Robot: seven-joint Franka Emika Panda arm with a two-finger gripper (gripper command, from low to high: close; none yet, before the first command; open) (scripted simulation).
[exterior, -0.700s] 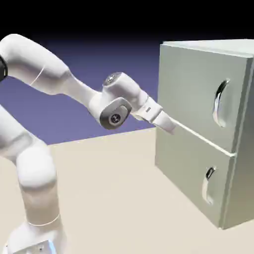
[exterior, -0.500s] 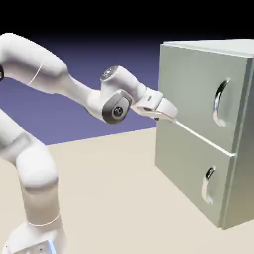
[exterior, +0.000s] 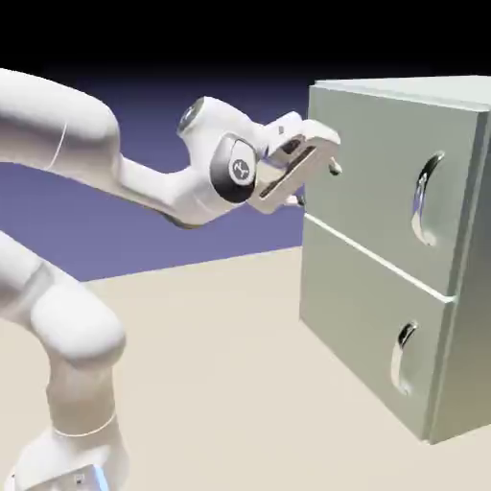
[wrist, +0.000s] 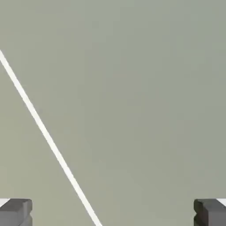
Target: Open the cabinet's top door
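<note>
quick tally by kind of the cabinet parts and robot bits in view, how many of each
cabinet: 1
door panels: 2, the top door and the lower door
silver handles: 2, the top handle and the lower handle
robot arm: 1
gripper: 1, jaws open, holding nothing
total: 7

You've got a matt, smooth grey-green cabinet [exterior: 384, 249], handle [exterior: 427, 197] polished chrome metal. Arm [exterior: 144, 177] is glossy white plastic; desk [exterior: 211, 384] flat matt beige. Claw [wrist: 113, 212] fingertips [wrist: 15, 212] dull grey.
</note>
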